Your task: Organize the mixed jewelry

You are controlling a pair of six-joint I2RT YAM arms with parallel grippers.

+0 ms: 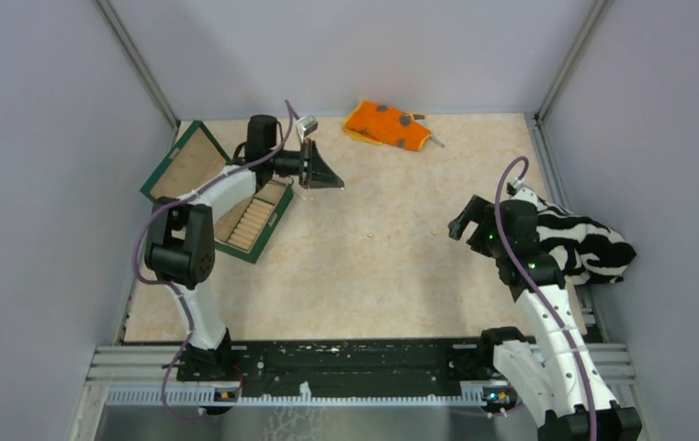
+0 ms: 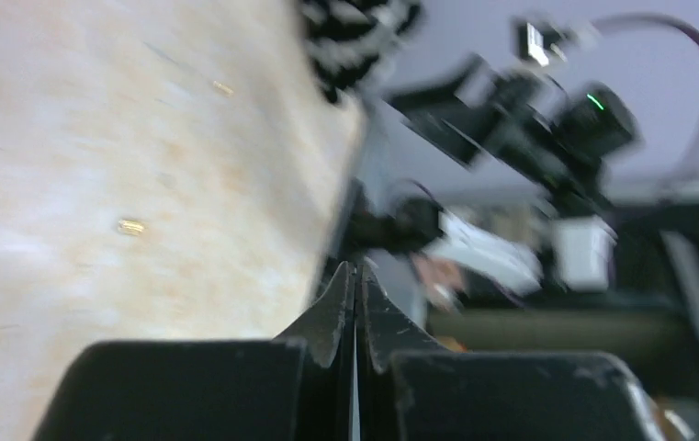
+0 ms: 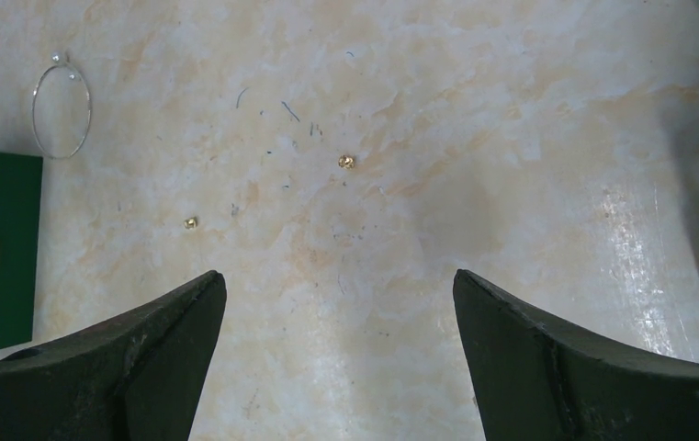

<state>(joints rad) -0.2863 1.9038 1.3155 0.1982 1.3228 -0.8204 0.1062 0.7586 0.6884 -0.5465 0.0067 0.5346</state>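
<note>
In the right wrist view a thin silvery wire bangle hoop [image 3: 62, 106] lies flat on the beige table at the upper left. Two tiny gold pieces [image 3: 346, 162] [image 3: 190, 222] lie apart on the table nearer the middle. My right gripper [image 3: 339, 276] hangs open above bare table with nothing between its fingers; it shows at the right in the top view [image 1: 465, 220]. My left gripper [image 1: 339, 185] is shut on a tiny piece of jewelry, just past the green box. The left wrist view is blurred; its jaws [image 2: 357, 268] are pressed together, with small gold pieces [image 2: 130, 226] on the table beyond.
An open green jewelry box [image 1: 217, 188] with padded slots sits at the left, its edge also in the right wrist view [image 3: 1, 248]. An orange grey-spotted cloth [image 1: 387, 124] lies at the back. A black-and-white striped cloth [image 1: 584, 243] is bunched beside the right arm.
</note>
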